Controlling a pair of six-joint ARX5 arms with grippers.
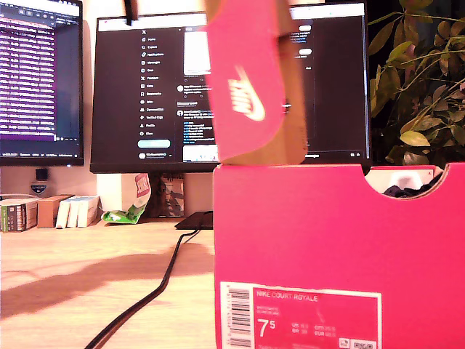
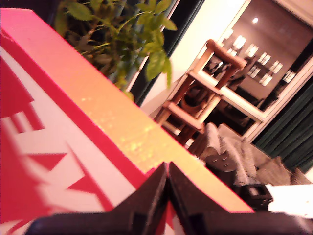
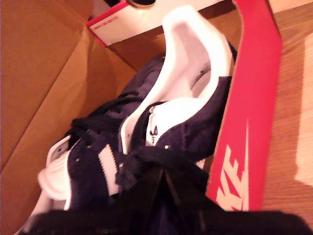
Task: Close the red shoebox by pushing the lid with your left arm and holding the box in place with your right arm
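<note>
- Red shoebox (image 1: 341, 254) on the wooden desk (image 1: 87, 269), at the exterior view's right; lid (image 1: 251, 80) raised.
- Dark shoes (image 3: 146, 147) inside.
- My first gripper (image 2: 167, 183), fingers pressed together, against the box's outer face.
- My second gripper (image 3: 164, 188), fingers together, above the shoes.

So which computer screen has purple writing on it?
The smaller black-framed monitor at the exterior view's left; the bigger middle monitor shows white text on black.

The first gripper (image 2: 167, 182), its black jaws pressed together, sits against the glossy red cardboard shoebox lid (image 2: 88, 117) with large white lettering. Beyond the lid stand a leafy green plant (image 2: 120, 36) and a wooden stool (image 2: 198, 93).
</note>
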